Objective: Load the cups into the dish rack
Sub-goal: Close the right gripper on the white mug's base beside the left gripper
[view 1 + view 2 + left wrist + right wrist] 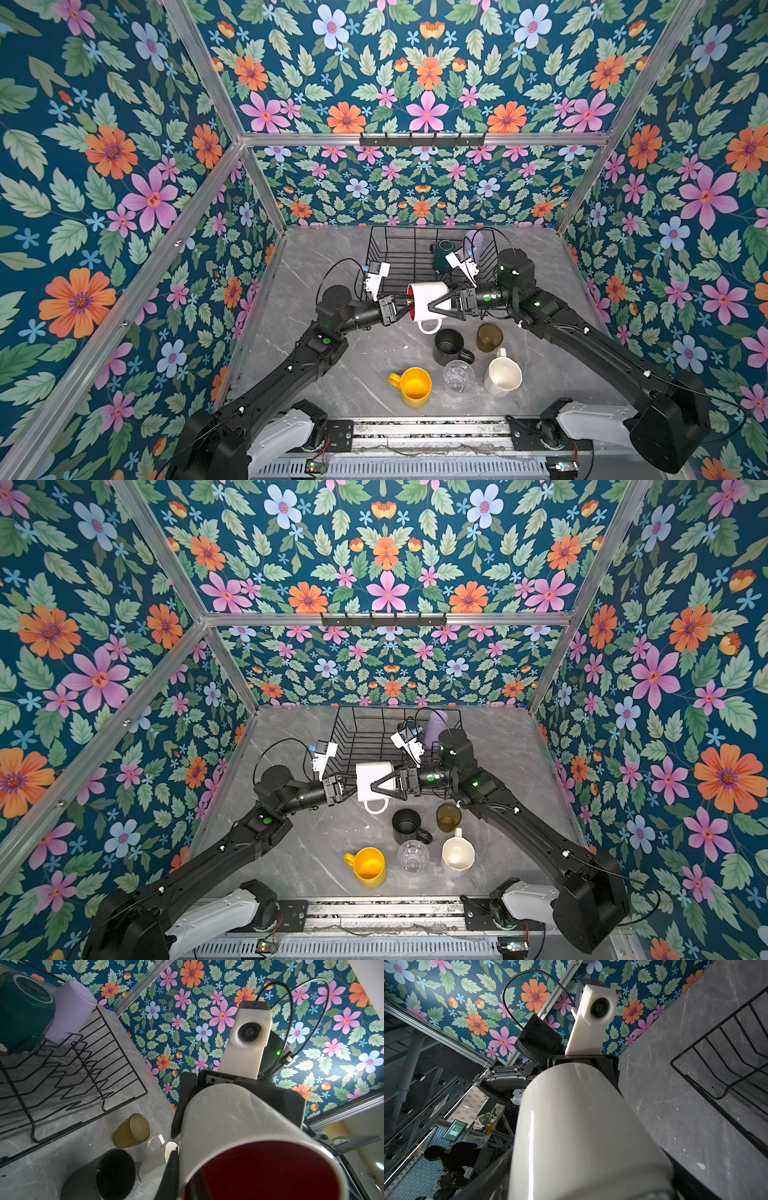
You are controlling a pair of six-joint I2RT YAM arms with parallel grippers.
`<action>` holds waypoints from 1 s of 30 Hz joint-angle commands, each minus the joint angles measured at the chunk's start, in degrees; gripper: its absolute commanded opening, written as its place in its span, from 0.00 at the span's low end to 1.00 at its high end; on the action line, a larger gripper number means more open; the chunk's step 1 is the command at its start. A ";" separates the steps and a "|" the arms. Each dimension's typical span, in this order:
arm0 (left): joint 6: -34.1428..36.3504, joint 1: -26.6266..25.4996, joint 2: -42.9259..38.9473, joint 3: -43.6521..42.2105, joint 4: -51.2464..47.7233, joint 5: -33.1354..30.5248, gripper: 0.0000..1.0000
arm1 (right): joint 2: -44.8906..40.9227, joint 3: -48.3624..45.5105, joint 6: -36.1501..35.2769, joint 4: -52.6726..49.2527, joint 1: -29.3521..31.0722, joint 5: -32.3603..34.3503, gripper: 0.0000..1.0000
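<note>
I note the white mug (pixel 239 1122), red inside, my left gripper (pixel 184 1180) pinching its rim; the dish rack (pixel 122 1049) holds a green mug (pixel 22 1012) and lilac tumbler (pixel 68 1009).

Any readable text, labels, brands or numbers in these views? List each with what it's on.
No text can be read in any view.
Monitor behind the rig, right wrist view: the screen is lit, but its contents are too small to read.
White mug: plain, with no print on the sides that show.
Small board on the front rail: any markings are too small to read.
</note>
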 commanded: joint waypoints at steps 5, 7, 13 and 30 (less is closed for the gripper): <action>-0.67 -0.19 0.30 0.26 6.59 2.15 0.00 | 1.73 -0.11 3.40 5.63 0.92 1.77 0.95; -0.87 -0.19 0.47 0.14 6.98 2.38 0.00 | 1.82 -0.30 3.86 6.40 1.02 1.97 0.95; -1.15 -0.19 0.26 0.06 7.37 2.66 0.00 | 1.76 -0.16 3.30 5.63 1.11 3.03 0.95; -1.86 -0.19 0.43 0.06 8.47 3.18 0.00 | 2.09 -0.43 3.92 5.63 1.19 3.69 0.88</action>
